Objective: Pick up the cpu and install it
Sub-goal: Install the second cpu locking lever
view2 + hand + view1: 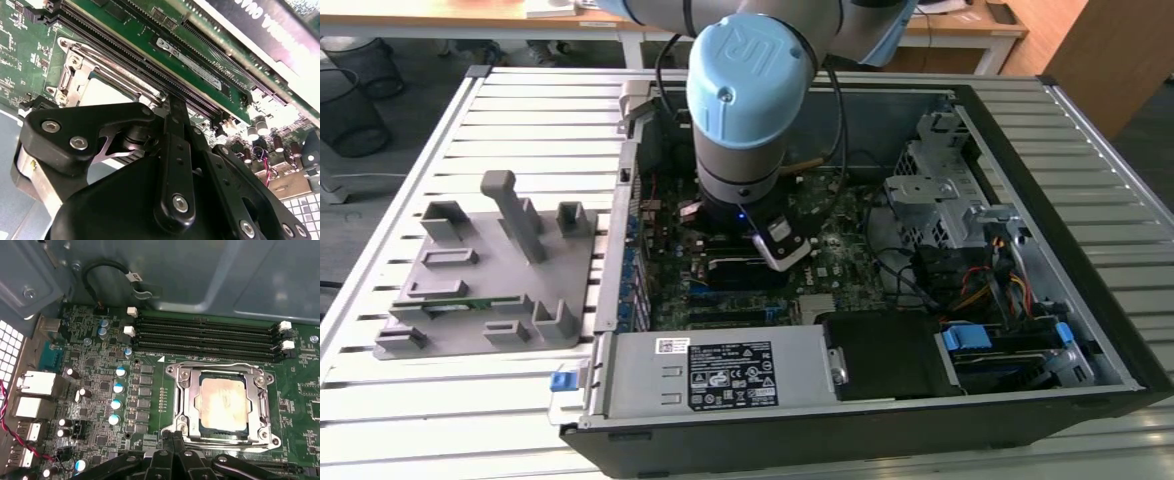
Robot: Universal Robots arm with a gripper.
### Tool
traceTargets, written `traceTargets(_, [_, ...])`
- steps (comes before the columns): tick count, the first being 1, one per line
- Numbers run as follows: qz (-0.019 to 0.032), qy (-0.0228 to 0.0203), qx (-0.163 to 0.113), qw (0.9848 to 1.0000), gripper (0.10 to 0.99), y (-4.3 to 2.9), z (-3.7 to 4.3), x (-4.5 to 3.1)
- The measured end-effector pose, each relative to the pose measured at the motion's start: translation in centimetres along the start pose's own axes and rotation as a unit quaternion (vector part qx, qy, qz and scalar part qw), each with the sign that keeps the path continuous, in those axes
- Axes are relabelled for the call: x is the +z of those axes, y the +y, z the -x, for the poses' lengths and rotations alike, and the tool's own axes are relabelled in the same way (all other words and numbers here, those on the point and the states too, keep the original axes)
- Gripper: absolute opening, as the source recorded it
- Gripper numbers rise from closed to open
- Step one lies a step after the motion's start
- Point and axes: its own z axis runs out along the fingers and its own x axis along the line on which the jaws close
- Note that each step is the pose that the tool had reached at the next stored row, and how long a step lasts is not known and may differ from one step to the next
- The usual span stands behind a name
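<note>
The cpu, a flat square chip with a dull silvery top, lies flat inside the black socket, with the socket's metal frame around it on the green motherboard. My gripper hovers at the edge of that frame with its two fingers pressed together, nothing between them. In the second wrist view the gripper's black linkage stands just over the socket, and the cpu's pale top shows past it. In the exterior view the arm reaches straight down into the open computer case.
Black memory slots run beside the socket, one holding a green memory strip. Capacitors and rear ports crowd the board. The case holds a power supply, cables and a drive cage. A grey fixture stand sits outside.
</note>
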Motion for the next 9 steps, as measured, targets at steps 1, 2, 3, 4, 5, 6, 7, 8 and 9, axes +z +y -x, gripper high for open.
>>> traceTargets(1, [0.0008, 0.0, 0.0, 1.0, 0.106, -0.02, -0.03, 0.03])
traceTargets(2, [0.0016, 0.0, 0.0, 1.0, 0.106, -0.03, -0.06, 0.08])
traceTargets(3, [0.0026, -0.0002, 0.0, 1.0, 0.106, -0.04, -0.11, 0.12])
traceTargets(4, [0.0037, -0.0003, 0.0, 1.0, 0.106, -0.05, -0.16, 0.17])
traceTargets(5, [0.0048, -0.0004, 0.0, 1.0, 0.106, -0.06, -0.21, 0.2])
traceTargets(6, [0.006, -0.0005, 0.0, 1.0, 0.106, -0.06, -0.26, 0.24])
traceTargets(7, [0.0074, -0.0006, 0.0, 1.0, 0.106, -0.07, -0.3, 0.27])
traceTargets(8, [0.0087, -0.0007, 0.0, 1.0, 0.106, -0.08, -0.33, 0.28])
traceTargets(9, [0.0097, -0.0006, 0.0, 1.0, 0.106, -0.08, -0.36, 0.28])
